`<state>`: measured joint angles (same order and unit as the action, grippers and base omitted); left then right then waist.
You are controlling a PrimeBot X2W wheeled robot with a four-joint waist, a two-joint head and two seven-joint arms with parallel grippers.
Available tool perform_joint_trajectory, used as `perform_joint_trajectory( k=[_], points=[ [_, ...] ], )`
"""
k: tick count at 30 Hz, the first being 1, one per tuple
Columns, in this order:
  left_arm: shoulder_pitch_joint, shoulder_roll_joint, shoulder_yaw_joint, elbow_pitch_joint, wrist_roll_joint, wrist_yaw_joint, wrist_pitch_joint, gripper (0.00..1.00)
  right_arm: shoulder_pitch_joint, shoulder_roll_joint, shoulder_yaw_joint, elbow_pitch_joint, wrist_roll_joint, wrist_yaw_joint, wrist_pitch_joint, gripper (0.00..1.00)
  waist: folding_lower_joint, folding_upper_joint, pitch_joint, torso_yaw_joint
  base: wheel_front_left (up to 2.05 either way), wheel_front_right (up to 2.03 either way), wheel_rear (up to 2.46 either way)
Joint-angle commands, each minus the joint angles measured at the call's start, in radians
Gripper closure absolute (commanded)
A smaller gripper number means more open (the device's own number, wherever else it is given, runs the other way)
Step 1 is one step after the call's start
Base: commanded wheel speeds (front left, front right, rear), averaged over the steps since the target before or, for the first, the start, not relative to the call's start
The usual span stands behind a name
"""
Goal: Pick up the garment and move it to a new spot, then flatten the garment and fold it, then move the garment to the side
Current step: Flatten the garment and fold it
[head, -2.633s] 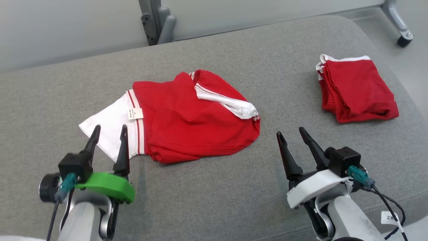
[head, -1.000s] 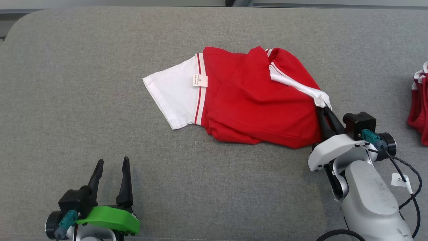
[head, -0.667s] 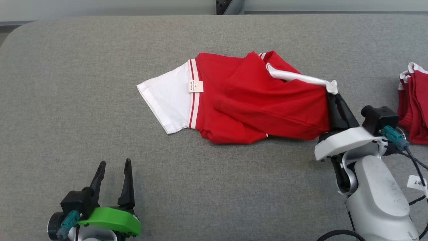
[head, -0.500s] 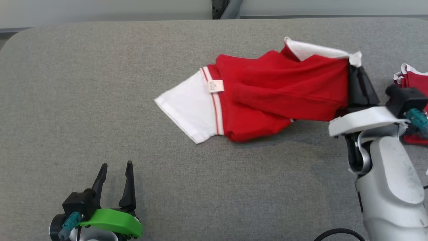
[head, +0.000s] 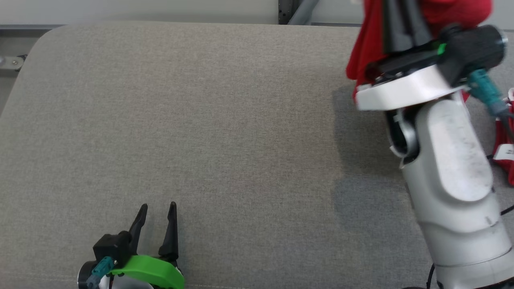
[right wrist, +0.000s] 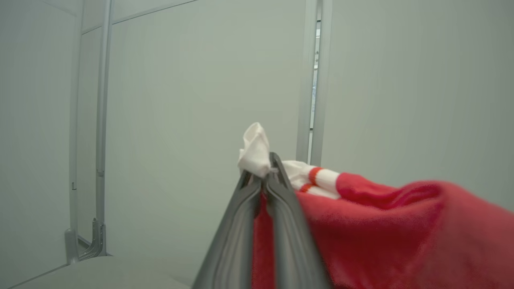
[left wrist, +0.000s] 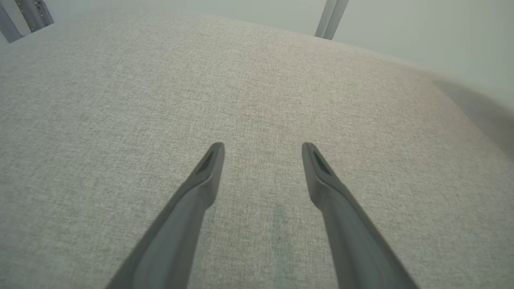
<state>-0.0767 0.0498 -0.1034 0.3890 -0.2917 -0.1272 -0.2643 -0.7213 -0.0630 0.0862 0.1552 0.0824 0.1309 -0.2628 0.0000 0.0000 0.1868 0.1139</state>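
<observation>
The garment (head: 365, 44) is a red shirt with white trim, lifted off the grey cushion (head: 225, 132) at the top right of the head view. My right gripper (right wrist: 261, 172) is shut on its white edge, and the red cloth (right wrist: 381, 233) hangs to the right of the fingers in the right wrist view. The fingertips run out of the head view's top edge. My left gripper (head: 157, 210) stands open low at the bottom left, above bare cushion, with nothing between its fingers (left wrist: 209, 168).
A second red garment (head: 504, 144) lies at the right edge of the cushion, partly behind my right forearm (head: 449, 160). A metal frame post (head: 291, 11) stands behind the cushion's far edge. The cushion's rounded left corner (head: 36, 44) is in view.
My right gripper has lifted the garment off the cushion and carried it up and to the right. The head camera has shifted. The left gripper stays open.
</observation>
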Motion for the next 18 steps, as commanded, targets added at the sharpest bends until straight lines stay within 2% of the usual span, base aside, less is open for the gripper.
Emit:
perform_joint_trajectory(
  k=[1, 2, 3, 6, 9, 12, 18],
  points=[
    [-0.005, 0.002, -0.009, 0.007, -0.005, 0.000, 0.000, 0.00, -0.003, 0.007, 0.094, 0.053, 0.003, 0.000, -0.003, 1.00, 0.0000, 0.0000, 0.014, 0.041, 0.00, 0.00, 0.00],
    [-0.010, 0.002, -0.012, 0.013, -0.007, 0.000, 0.000, 0.00, 0.000, 0.009, 0.150, 0.095, 0.007, 0.000, -0.003, 1.00, 0.0000, 0.0000, 0.017, 0.052, 0.00, 0.00, 0.00],
    [-0.013, 0.002, -0.016, 0.019, -0.009, 0.000, 0.000, 0.00, 0.007, 0.008, 0.206, 0.142, 0.027, 0.000, -0.003, 0.88, 0.0000, 0.0000, 0.019, 0.062, 0.00, 0.00, 0.00],
    [-0.015, 0.002, -0.025, 0.036, -0.013, 0.003, 0.000, 0.00, 0.037, 0.008, 0.370, 0.305, 0.100, -0.001, -0.003, 0.00, 0.0000, 0.0000, 0.020, 0.088, 0.00, 0.00, 0.00],
    [-0.011, 0.002, -0.024, 0.047, -0.020, 0.005, 0.000, 0.00, 0.055, 0.012, 0.493, 0.396, 0.192, -0.001, -0.003, 0.00, 0.0000, 0.0000, 0.016, 0.096, 0.00, 0.00, 0.00],
    [0.006, 0.002, -0.014, 0.050, -0.022, 0.012, 0.000, 0.00, 0.102, 0.010, 0.550, 0.434, 0.260, -0.001, -0.003, 0.00, 0.0000, 0.0000, 0.002, 0.083, 0.00, 0.00, 0.00],
    [0.026, 0.002, 0.002, 0.043, -0.002, 0.009, 0.000, 0.00, 0.173, -0.028, 0.468, 0.435, 0.297, -0.001, -0.003, 0.00, 0.0000, 0.0000, -0.034, 0.023, 0.00, 0.00, 0.00]
  ],
)
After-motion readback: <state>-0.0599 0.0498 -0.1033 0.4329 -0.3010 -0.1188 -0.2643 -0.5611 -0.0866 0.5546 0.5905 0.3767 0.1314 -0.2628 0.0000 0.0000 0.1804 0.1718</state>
